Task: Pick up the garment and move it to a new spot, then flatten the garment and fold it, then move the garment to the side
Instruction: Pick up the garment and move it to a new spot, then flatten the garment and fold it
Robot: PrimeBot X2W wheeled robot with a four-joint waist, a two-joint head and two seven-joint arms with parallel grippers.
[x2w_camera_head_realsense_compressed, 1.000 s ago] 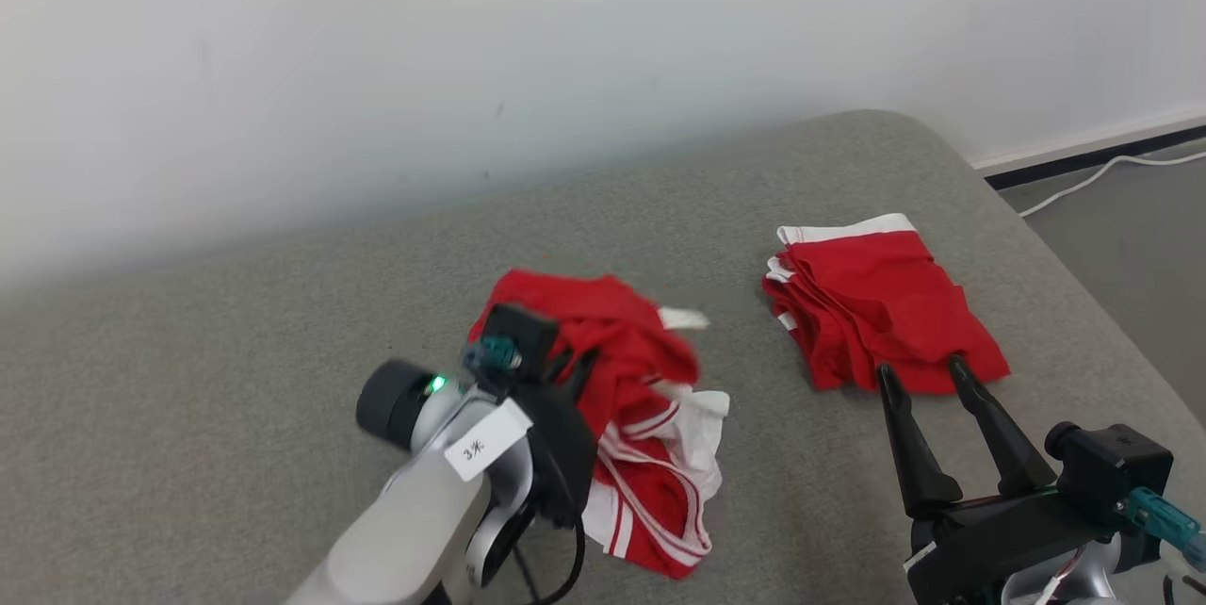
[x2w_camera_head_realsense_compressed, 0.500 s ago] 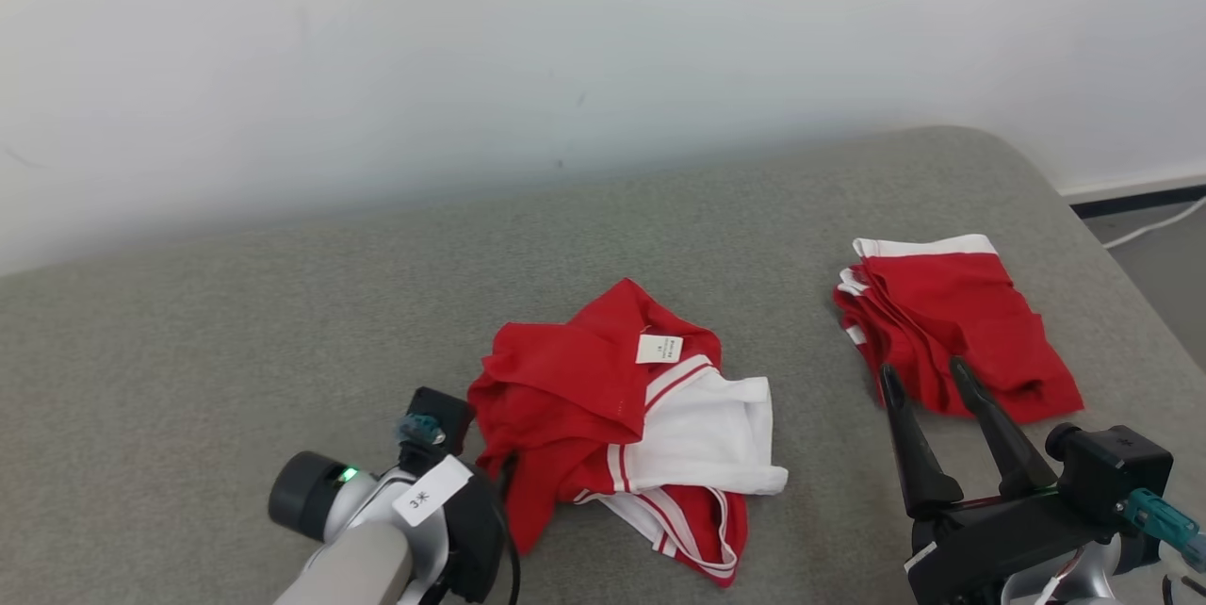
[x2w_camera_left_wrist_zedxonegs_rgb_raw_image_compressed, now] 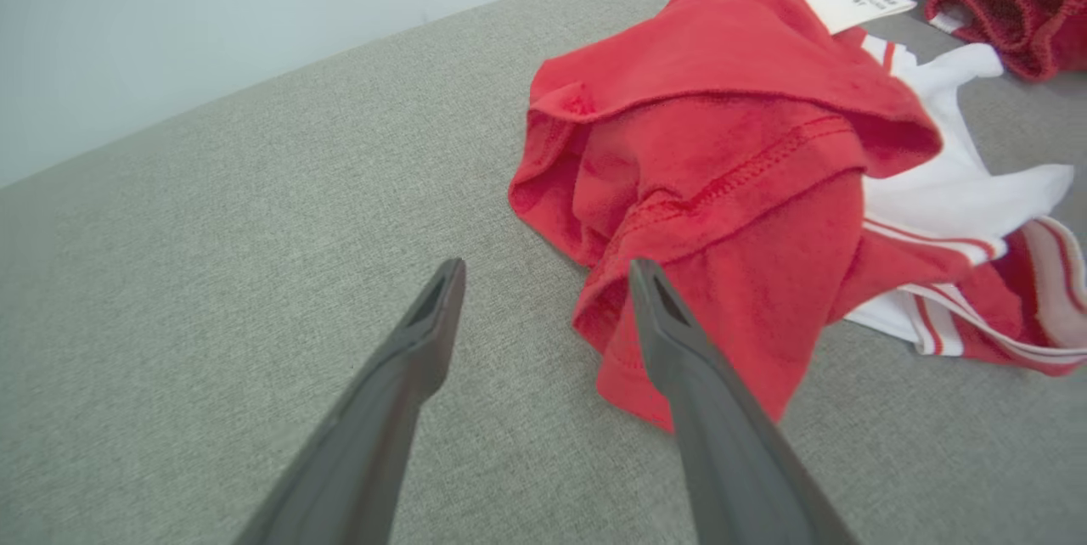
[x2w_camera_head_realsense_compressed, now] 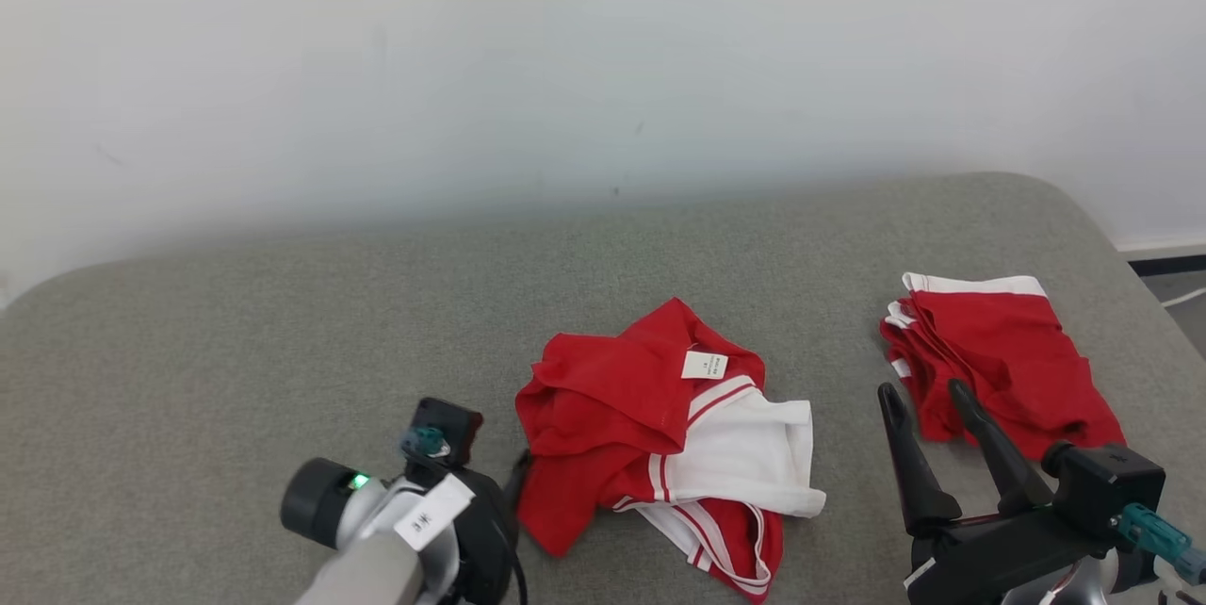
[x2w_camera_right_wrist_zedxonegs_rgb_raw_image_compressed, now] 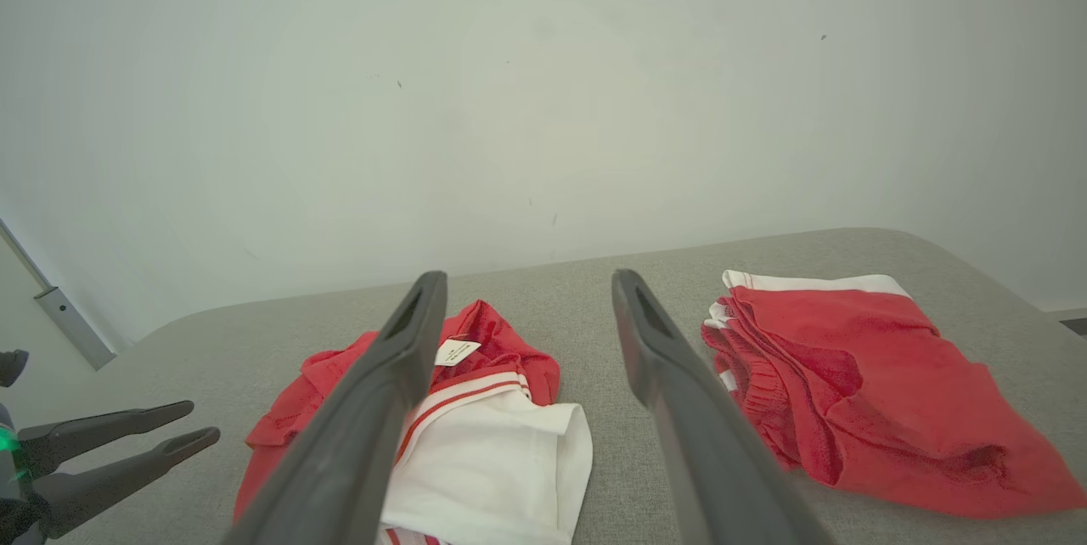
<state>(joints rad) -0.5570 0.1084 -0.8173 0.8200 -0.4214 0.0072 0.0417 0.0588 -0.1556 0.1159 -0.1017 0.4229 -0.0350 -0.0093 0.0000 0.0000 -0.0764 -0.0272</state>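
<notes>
Both empty and wide open: left gripper (x2w_camera_left_wrist_zedxonegs_rgb_raw_image_compressed: pixel 548 266) and right gripper (x2w_camera_head_realsense_compressed: pixel 921 388). Garment (x2w_camera_head_realsense_compressed: pixel 612 398) lies crumpled on the cushion (x2w_camera_head_realsense_compressed: pixel 236 351), so flattening's next imo: grab opposite edges, spread.

The garment (x2w_camera_head_realsense_compressed: pixel 612 398) lies midway on the couch (x2w_camera_head_realsense_compressed: pixel 236 351) — a folded pile (x2w_camera_head_realsense_compressed: pixel 1008 369) to its right, the wall (x2w_camera_head_realsense_compressed: pixel 565 68) behind.

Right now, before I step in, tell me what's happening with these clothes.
A crumpled red and white garment lies in a heap on the grey cushion. The robot's left tool is open at its edge, gripping nothing. The right tool is open too, poised near a folded red pile. Flattening and folding are not yet done.
</notes>
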